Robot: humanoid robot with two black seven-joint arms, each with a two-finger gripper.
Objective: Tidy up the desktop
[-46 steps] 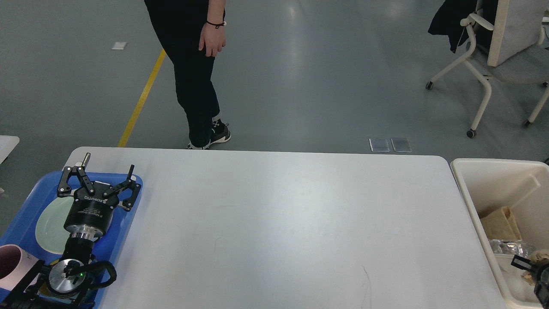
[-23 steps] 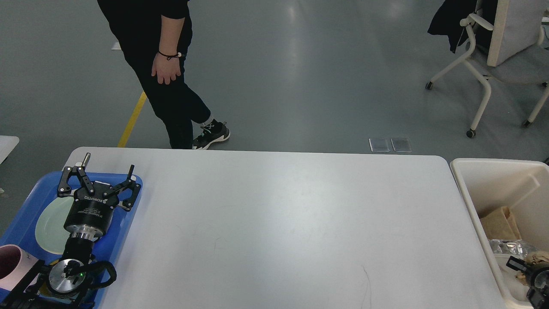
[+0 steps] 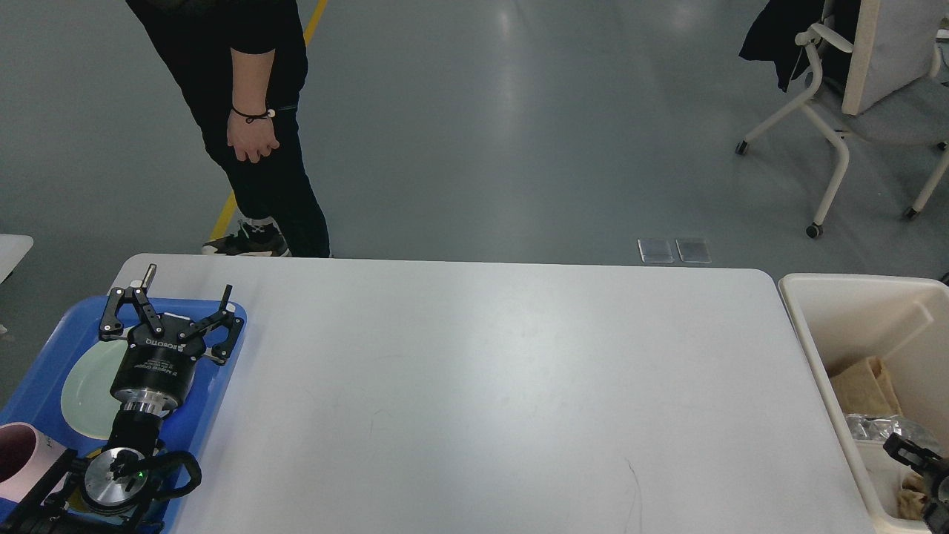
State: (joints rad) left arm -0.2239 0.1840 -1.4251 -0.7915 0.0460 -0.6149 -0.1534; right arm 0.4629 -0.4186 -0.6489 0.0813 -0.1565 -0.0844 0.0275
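The large white rectangular bench [image 3: 474,386] with rounded corners is filling the middle of the head view, its matte top showing only faint scuffs and a thin dark mark near the front right. Its far edge is running straight across, and its right edge is lying just beside the cream plastic bin [image 3: 852,311], with a narrow gap between them. At the left, a blue plastic tray [image 3: 52,348] is sitting by the bench's left front part, its far right corner lying on the white surface.

The left claw [image 3: 178,299] is hanging over the tray's far right corner with its two black fingers spread wide apart and nothing between them. Beneath and beside it a pale green round plate [image 3: 85,389] is lying in the tray, and a pink cup [image 3: 18,452] is showing at the left edge.

The right claw [image 3: 916,456] is peeking in at the lower right corner, over the bin; only a dark fragment is visible, so I cannot tell whether it is open or closed. Crumpled brown paper [image 3: 864,386] and a bit of shiny foil [image 3: 878,426] are lying inside the bin.

Beyond the far edge, a person in black clothes [image 3: 252,111] is standing on the grey floor near the bench's far left corner. A white-framed office chair [image 3: 852,111] is standing well apart at the far right.
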